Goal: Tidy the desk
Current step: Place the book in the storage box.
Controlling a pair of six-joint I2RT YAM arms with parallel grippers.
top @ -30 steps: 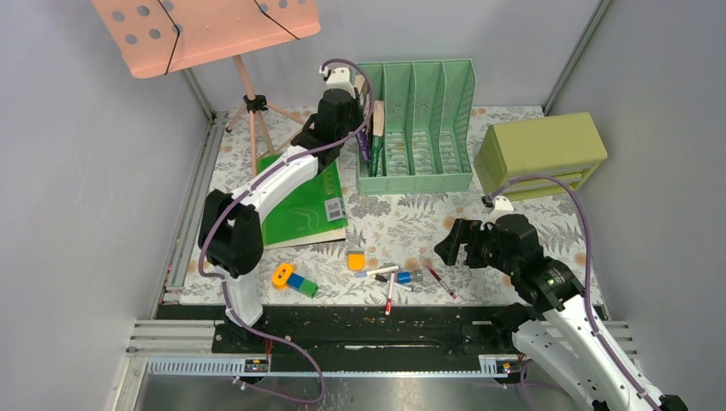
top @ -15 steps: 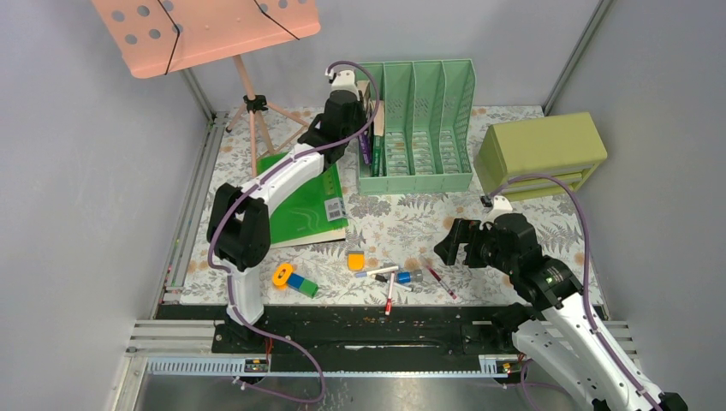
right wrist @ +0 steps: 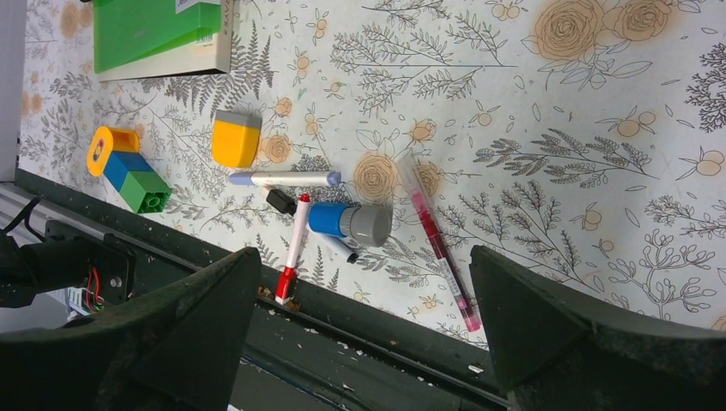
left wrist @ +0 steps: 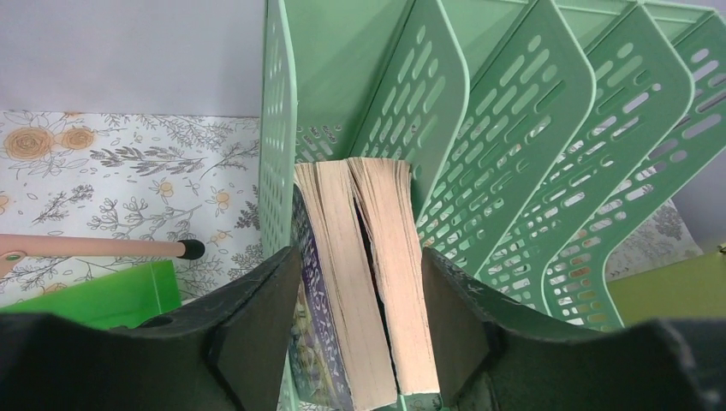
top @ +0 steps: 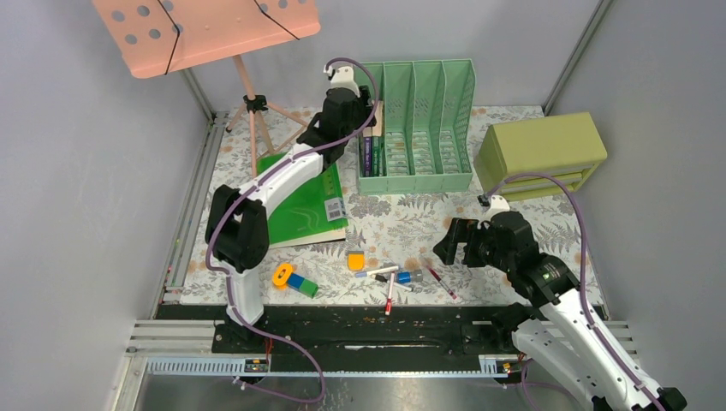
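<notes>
Top view: floral-cloth tabletop (top: 402, 218) w/ metal rails, two arms bolted at its near edge. L hand (left wrist: 360, 265) reaches to the far edge, its fingers either side of two upright books (left wrist: 364, 214) in the leftmost slot of a mint-green file rack (left wrist: 548, 128). Jaws are part-way apart, fingers just beside the covers; can't tell if they press or stand clear. Green notebook (top: 304, 201) lies flat nr the left edge, under that arm. R hand (right wrist: 364, 253) hangs over the cloth, right of centre, jaws wide, holding nothing. Below it, clutter: white marker w/ red cap (right wrist: 294, 244), pink pen (right wrist: 437, 244), blue-and-grey cap (right wrist: 347, 221), yellow block (right wrist: 235, 139), blue-green brick (right wrist: 137, 175). Olive drawer box (top: 541, 154) at far right corner. Pink music stand (top: 205, 30) at far left corner.
</notes>
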